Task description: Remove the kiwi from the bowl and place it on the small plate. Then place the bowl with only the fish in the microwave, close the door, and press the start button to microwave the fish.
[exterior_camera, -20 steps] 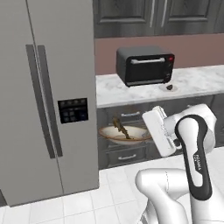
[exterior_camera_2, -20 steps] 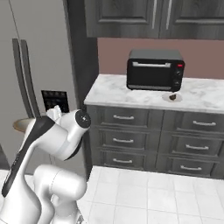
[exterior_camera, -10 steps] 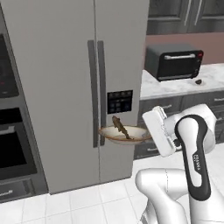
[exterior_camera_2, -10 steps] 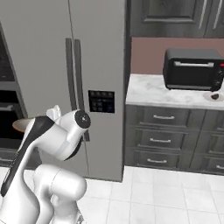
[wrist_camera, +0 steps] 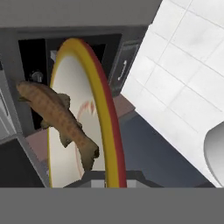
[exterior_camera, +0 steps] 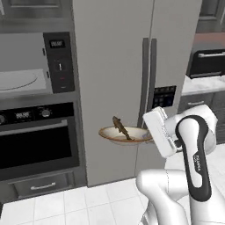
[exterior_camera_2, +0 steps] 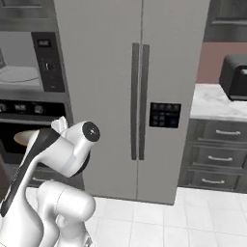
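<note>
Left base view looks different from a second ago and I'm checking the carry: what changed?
The base turned left: black toaster oven slid to the right edge, grey-steel microwave came into view. Unchanged: fingers shut on the golden-rimmed cream bowl, brown fish inside.

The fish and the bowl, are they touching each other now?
Touching. In the hand view the fish lies against the cream inside of the bowl, no gap between them. The left base view also shows it resting in the bowl.

Glossy white arm with rounded links, dark joints, small lettering.
</note>
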